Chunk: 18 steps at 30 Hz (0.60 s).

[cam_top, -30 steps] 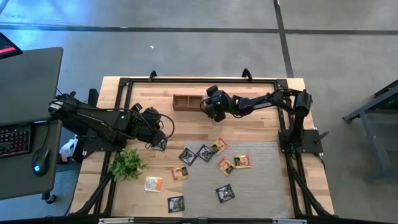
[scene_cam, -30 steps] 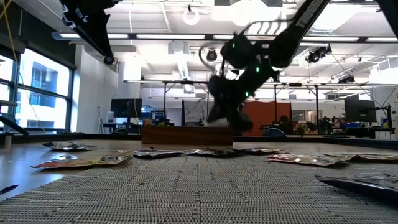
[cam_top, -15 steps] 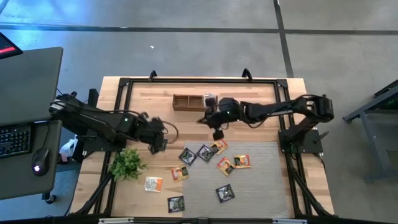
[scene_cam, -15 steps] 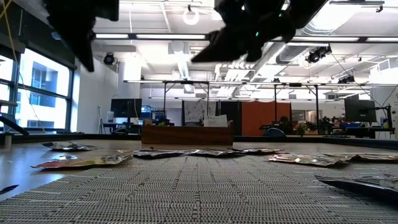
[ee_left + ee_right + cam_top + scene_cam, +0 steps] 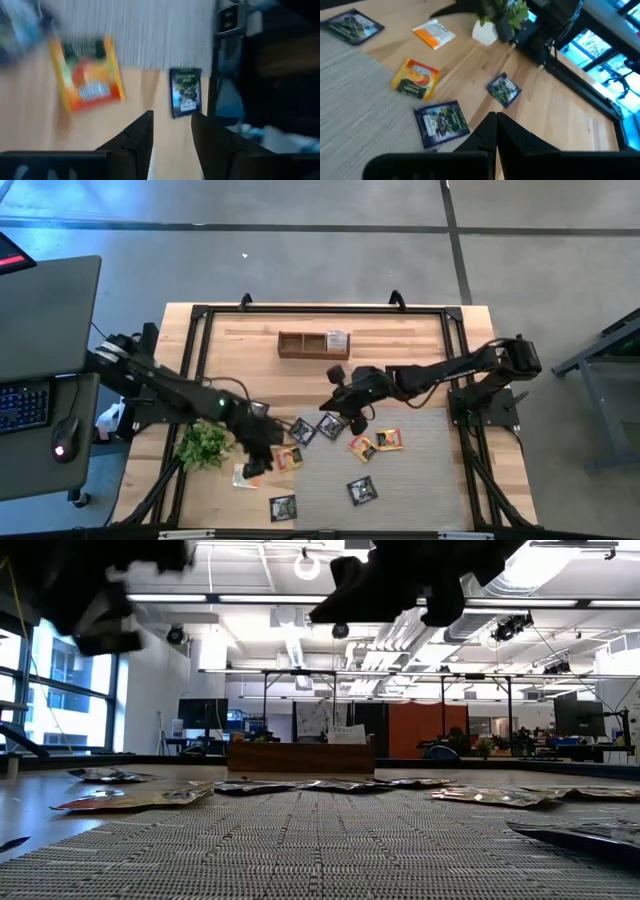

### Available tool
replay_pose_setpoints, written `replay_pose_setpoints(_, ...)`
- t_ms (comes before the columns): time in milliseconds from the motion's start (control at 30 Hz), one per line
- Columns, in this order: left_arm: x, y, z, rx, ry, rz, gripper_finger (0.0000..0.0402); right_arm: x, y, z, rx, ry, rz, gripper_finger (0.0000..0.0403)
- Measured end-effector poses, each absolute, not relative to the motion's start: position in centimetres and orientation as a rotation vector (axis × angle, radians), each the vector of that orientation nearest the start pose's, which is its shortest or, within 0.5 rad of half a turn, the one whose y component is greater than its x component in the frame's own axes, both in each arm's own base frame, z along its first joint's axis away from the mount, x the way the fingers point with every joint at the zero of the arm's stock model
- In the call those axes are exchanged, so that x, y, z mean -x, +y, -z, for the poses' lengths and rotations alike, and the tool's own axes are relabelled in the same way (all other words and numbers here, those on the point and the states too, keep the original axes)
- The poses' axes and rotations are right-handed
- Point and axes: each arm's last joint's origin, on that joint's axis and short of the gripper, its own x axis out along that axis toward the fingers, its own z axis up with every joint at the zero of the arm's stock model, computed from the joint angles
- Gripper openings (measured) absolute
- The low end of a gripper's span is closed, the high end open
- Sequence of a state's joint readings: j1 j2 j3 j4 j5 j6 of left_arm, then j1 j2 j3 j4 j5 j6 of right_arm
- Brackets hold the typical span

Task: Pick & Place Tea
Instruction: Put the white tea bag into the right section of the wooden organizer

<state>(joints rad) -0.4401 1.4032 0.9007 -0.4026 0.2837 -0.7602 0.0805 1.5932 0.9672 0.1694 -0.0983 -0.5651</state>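
Both arms are over the sachet scatter at once. Left gripper (image 5: pixel 262 462), fingers spread with nothing between, hangs above the orange sachet (image 5: pixel 86 78) near the plant (image 5: pixel 205 443). Right gripper (image 5: pixel 355 412), fingers pressed together and empty, is over the dark sachets (image 5: pixel 316 427) at the grey mat (image 5: pixel 420 470) edge. One white sachet stands in the wooden tray (image 5: pixel 313 344). Risks: arms clashing mid-table, flat foil skidding under a pinch, double pick where sachets touch.

Wood table (image 5: pixel 420 345) w/ sachets (image 5: pixel 361 446) (mat (image 5: pixel 420 470), plant (image 5: pixel 205 444))
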Motion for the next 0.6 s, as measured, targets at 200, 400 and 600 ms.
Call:
replay_pose_setpoints(200,-23.9,-15.6,-18.9,0.86,1.389,0.011,0.0131,-34.4,4.7,-23.3,0.547,0.355,-0.331,0.0007)
replay_pose_setpoints(400,-23.7,-16.0,-16.6,0.931,1.502,-0.218,0.0131,-34.2,6.5,-23.3,0.564,0.338,-0.364,0.0003)
replay_pose_setpoints(600,-23.4,-15.7,-14.9,0.874,1.579,-0.329,0.0131,-34.3,7.1,-23.7,0.65,0.272,-0.379,0.0008)
